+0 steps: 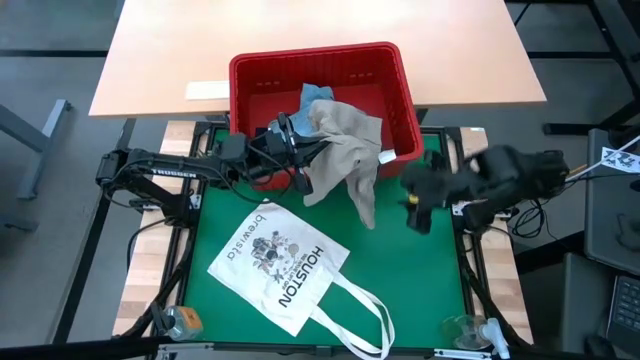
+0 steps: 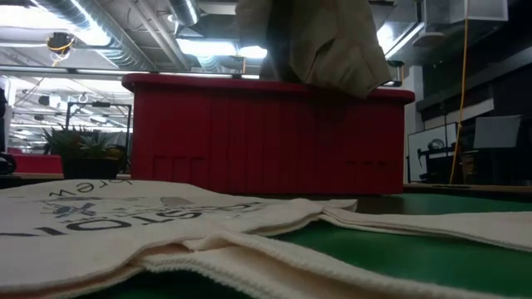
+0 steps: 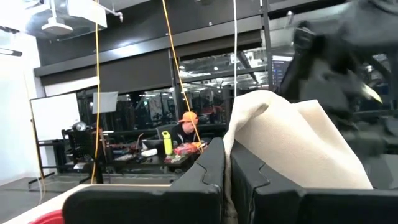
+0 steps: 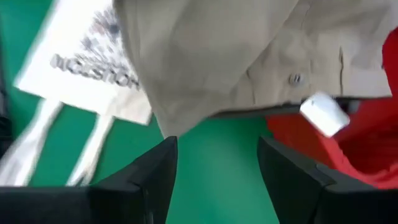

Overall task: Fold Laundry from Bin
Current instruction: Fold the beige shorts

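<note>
Bare green mat [image 1: 420,270] right of the tote bag [image 1: 280,265] – beige garment [image 1: 350,150] drapes the bin [image 1: 395,90] front

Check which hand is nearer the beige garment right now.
Left. The left hand is shut on the beige garment, holding it up over the red bin front rim. The right hand hangs open beside the garment's hanging end, not touching it.
</note>
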You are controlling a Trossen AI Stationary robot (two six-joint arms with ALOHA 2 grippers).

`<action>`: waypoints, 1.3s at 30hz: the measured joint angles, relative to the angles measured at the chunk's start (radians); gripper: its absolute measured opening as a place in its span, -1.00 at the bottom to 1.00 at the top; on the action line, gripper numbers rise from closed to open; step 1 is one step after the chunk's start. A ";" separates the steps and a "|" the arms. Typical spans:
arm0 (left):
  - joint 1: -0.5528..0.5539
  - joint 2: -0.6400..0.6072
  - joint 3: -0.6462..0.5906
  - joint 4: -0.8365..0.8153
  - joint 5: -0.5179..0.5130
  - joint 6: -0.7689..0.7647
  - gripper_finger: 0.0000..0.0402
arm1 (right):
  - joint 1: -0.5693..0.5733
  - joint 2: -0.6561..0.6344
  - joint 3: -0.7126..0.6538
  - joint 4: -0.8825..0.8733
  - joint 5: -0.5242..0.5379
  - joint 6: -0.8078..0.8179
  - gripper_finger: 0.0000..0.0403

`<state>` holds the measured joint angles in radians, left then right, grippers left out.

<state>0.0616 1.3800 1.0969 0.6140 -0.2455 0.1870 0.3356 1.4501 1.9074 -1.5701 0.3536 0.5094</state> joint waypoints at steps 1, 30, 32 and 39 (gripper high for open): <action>0.000 0.000 0.000 0.000 0.000 0.000 -1.00 | 0.032 -0.007 -0.038 -0.001 0.015 0.026 0.09; 0.000 0.000 0.000 0.003 0.000 -0.001 -1.00 | 0.356 -0.089 -0.862 0.715 0.673 0.690 0.10; 0.000 0.000 0.000 0.004 0.000 -0.001 -1.00 | 0.356 -0.063 -0.862 0.735 0.685 0.690 0.10; 0.000 0.000 0.000 0.004 0.000 -0.002 -1.00 | 0.356 0.011 -0.862 0.759 0.709 0.690 0.10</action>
<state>0.0612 1.3800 1.0969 0.6182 -0.2455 0.1848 0.6914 1.4615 1.0454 -0.8113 1.0627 1.1992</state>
